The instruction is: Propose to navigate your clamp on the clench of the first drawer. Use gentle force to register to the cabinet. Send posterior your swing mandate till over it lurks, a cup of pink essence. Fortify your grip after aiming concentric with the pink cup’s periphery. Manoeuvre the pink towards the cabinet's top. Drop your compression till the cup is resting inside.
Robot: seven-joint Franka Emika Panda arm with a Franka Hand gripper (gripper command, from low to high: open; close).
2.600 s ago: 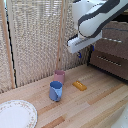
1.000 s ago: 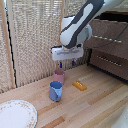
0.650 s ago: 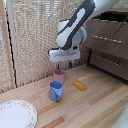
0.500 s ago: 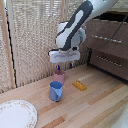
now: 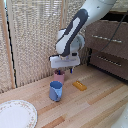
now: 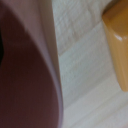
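Exterior view: white arm comes in from 1 o'clock, bends down to centre frame. The hand (image 5: 60, 71) sits right on top of the pink cup (image 5: 59, 77), fingers dipping at the cup's rim. The hand is open, not clenched on the cup; the fingertips show below the white body.

Pink cup stands upright on the wooden counter (image 5: 95, 107), at about centre, against the slatted blind wall (image 5: 35, 35). Blue mug (image 5: 55, 91) just beside it at 7 o'clock of the cup, upright, near touching but can't confirm contact. Small orange block (image 5: 79, 86) lies flat on the counter at 4 o'clock of the cup, apart from it. White plate (image 5: 15, 114) with patterned rim at 8 o'clock of the frame, well apart from the cups.

Cabinet (image 5: 107, 47) at 2–3 o'clock, dark brown. First drawer (image 5: 105, 35) with its silver bar handle (image 5: 106, 38); looks closed, a lower drawer below it.

Wrist view: very close, blurred. Pink cup (image 6: 30, 75) fills one side, pale counter boards (image 6: 85, 65) beside it, orange block (image 6: 117, 40) at the corner.
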